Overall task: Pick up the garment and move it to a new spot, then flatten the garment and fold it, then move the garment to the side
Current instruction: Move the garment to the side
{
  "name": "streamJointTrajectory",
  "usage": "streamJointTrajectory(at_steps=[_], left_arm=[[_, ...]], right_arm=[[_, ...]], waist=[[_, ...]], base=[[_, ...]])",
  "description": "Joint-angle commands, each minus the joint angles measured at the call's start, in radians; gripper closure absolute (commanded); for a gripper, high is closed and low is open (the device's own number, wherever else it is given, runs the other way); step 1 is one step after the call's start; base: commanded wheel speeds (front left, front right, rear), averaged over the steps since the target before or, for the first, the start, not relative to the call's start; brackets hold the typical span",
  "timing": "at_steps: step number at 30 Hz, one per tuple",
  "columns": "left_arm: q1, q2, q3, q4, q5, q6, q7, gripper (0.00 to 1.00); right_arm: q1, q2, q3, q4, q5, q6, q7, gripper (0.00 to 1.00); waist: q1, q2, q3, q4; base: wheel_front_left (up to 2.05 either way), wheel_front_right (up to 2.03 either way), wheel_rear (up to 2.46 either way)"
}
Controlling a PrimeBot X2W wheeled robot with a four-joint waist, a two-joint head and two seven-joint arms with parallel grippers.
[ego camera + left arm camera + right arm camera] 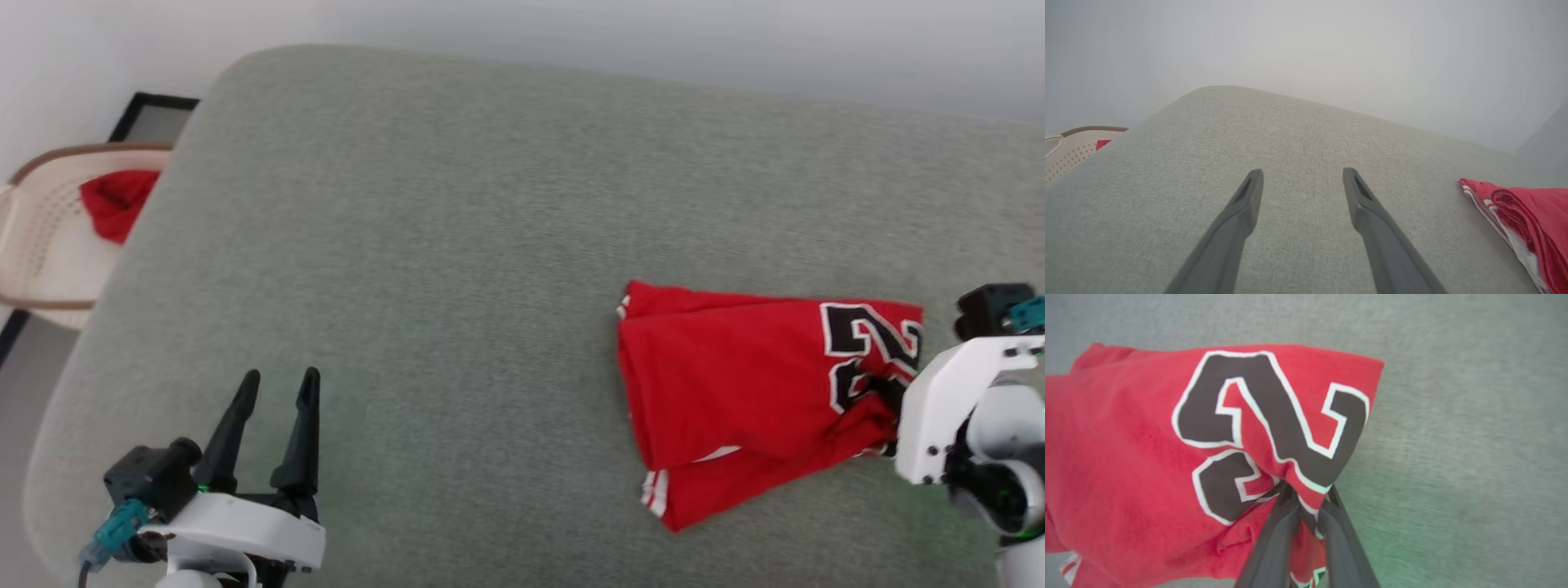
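Here we are with the red jersey-style T-shirt with the black, white-outlined number (735, 384) lying on the right half of the grey-green upholstered surface (457, 245), towards the near edge. It looks folded into a rough oblong, number face up at its right end and striped trim peeking out at the near left corner. The right gripper (1308, 492) has its dark fingers drawn narrow on a bunch of the red cloth just below the number, and we can see the fabric puckering into the pinch. Over on the near left, the left gripper (280, 376) hangs with its fingers spread wide and nothing between them, well apart from the shirt. At the far left, off the surface, sits a cream perforated plastic basket (41, 245) with a plain red cloth bundle (114, 204) in it.

We read this as the last leg: folding done, shirt about to go to the side. The grip sits at one end only, so a high lift would likely let the layers hang and fall open. We'd want the move low and slow, more a slide across the upholstery than a carry, pulling along the shirt's length so the fold trails flat. We cannot tell whether the pinch has caught every layer, so watch the bottom layer as it starts to move
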Motion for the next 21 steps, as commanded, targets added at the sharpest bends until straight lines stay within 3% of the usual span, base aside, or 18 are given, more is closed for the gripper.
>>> streamJointTrajectory(at_steps=[1,10,21], left_arm=[[-0.012,0.008,0.002,-0.007,0.008,-0.003,0.0,0.0],[-0.053,0.045,0.002,-0.04,0.029,-0.003,0.0,0.0],[-0.125,0.111,-0.012,-0.077,0.046,-0.003,0.001,0.0]], right_arm=[[-0.017,-0.022,-0.003,-0.008,0.014,-0.002,-0.011,1.0],[-0.083,-0.188,0.028,-0.012,0.027,-0.002,-0.103,1.0],[-0.175,-0.363,0.043,0.086,0.018,-0.002,-0.273,1.0]], waist=[[0.0,-0.0001,0.005,-0.055],[0.0,-0.0001,0.059,-0.21],[0.0,-0.0001,0.168,-0.371]], base=[[0.0,0.0,0.0],[0.0,0.0,0.0],[0.0,0.0,0.0]])
